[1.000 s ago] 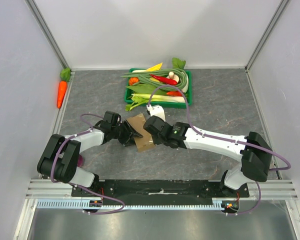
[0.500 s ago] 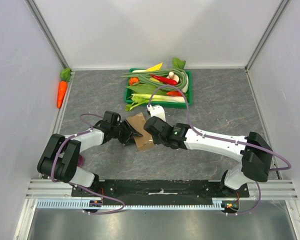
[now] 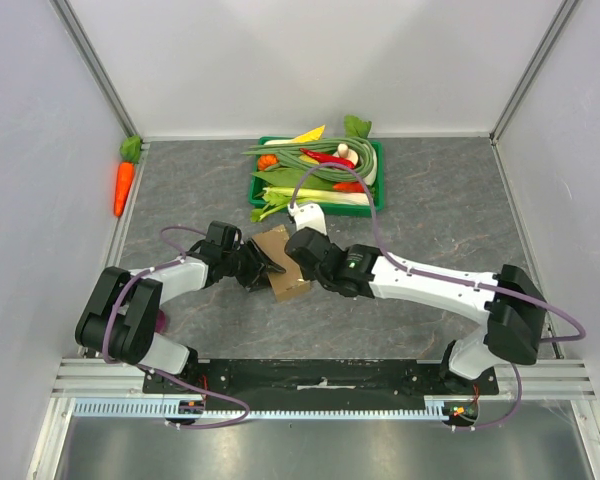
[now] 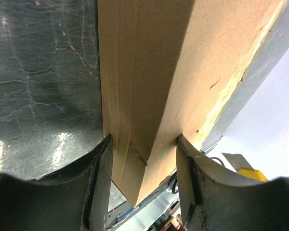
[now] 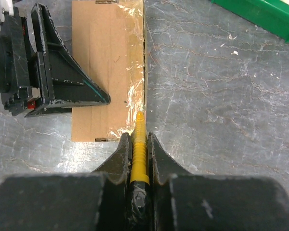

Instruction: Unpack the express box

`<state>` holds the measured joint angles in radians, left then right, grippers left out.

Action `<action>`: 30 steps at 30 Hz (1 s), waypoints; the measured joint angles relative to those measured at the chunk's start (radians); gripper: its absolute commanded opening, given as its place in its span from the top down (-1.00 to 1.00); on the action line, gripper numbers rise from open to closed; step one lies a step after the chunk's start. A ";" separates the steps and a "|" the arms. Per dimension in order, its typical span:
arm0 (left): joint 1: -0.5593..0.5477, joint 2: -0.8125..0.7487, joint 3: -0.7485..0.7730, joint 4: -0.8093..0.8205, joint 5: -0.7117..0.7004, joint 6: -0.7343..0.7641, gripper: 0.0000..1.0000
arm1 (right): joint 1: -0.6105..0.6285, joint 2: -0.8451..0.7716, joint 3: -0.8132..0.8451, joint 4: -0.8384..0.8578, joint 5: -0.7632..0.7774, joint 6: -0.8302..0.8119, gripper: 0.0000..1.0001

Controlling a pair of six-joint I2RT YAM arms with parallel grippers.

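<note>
The express box [image 3: 285, 268], a small brown cardboard carton with clear tape on its seam, lies on the dark table between my two grippers. My left gripper [image 3: 261, 266] is shut on the box, and in the left wrist view its fingers press both sides of the cardboard [image 4: 149, 72]. My right gripper [image 5: 137, 144] is shut on a yellow ribbed cutter [image 5: 139, 144]. The cutter's tip touches the taped edge of the box [image 5: 98, 72] at its near right corner. The left gripper's black fingers [image 5: 62, 91] lie over the box's left part.
A green tray [image 3: 380, 176] of vegetables stands behind the box, and its corner shows in the right wrist view [image 5: 265, 19]. A toy carrot [image 3: 124, 186] lies by the left wall. White walls enclose the table on three sides.
My right wrist has shifted slightly away from the bases. The left gripper and the box have stayed put.
</note>
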<state>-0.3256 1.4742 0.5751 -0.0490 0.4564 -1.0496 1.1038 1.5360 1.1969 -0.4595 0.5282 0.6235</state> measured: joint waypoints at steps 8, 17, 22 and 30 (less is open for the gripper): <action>0.003 0.005 0.002 0.000 0.007 0.006 0.67 | -0.007 0.081 0.006 0.047 0.004 -0.048 1.00; 0.004 0.007 0.003 -0.001 0.009 0.011 0.67 | -0.029 0.089 0.020 0.066 0.031 -0.088 1.00; 0.005 0.010 0.006 -0.003 0.010 0.012 0.68 | -0.039 0.094 0.023 0.087 0.027 -0.098 1.00; 0.005 0.011 0.007 -0.005 0.011 0.014 0.69 | -0.041 0.111 0.023 0.104 0.008 -0.100 1.00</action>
<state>-0.3210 1.4849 0.5823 -0.0540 0.4671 -1.0355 1.0626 1.6474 1.2201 -0.3553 0.5358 0.5232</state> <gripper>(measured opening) 0.550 0.133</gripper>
